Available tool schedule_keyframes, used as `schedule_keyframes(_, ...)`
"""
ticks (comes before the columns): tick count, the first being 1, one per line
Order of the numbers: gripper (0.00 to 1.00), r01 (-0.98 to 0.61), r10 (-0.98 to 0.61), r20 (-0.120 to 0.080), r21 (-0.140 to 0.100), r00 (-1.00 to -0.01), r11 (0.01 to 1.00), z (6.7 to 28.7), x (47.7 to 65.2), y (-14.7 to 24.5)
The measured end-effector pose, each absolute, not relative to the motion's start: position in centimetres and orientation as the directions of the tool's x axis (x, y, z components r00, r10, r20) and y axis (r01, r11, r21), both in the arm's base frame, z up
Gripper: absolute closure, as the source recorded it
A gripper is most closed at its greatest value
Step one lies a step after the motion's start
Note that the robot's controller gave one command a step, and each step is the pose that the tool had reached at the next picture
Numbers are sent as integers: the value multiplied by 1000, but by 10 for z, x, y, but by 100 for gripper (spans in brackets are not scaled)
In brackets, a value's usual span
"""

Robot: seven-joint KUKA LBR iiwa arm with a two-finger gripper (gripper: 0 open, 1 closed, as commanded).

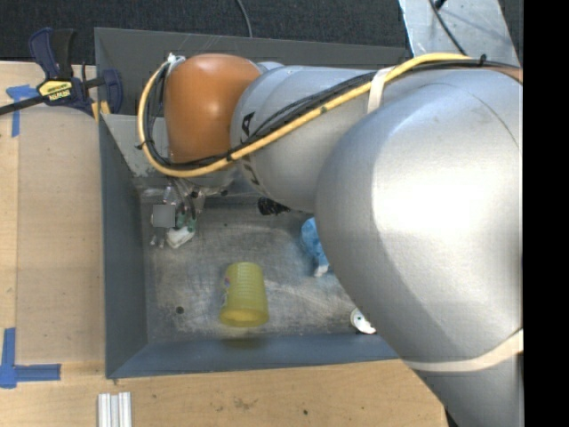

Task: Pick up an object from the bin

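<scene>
hand [173,216] low in the bin [120,265], upper-left corner | yellow cup [243,294] on its side near the front wall | blue thing [313,245] tucked beside the arm [427,194]

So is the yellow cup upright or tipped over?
Tipped over: the yellow cup lies on its side on the bin floor, side wall facing up.
</scene>
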State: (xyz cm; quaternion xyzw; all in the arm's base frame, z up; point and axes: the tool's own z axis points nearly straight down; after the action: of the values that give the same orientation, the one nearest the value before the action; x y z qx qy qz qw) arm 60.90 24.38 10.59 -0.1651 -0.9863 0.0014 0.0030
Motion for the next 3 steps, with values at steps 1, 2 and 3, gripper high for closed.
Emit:
schedule_keyframes(1, 100, 326, 326, -2, 2, -946, 946, 125, 611, 244)
schedule_keyframes(2, 100, 326, 326, -5, 4, -945, 945, 133, 611, 244)
schedule_keyframes(3, 100, 326, 326, -4, 3, -945, 945, 136, 611, 244)
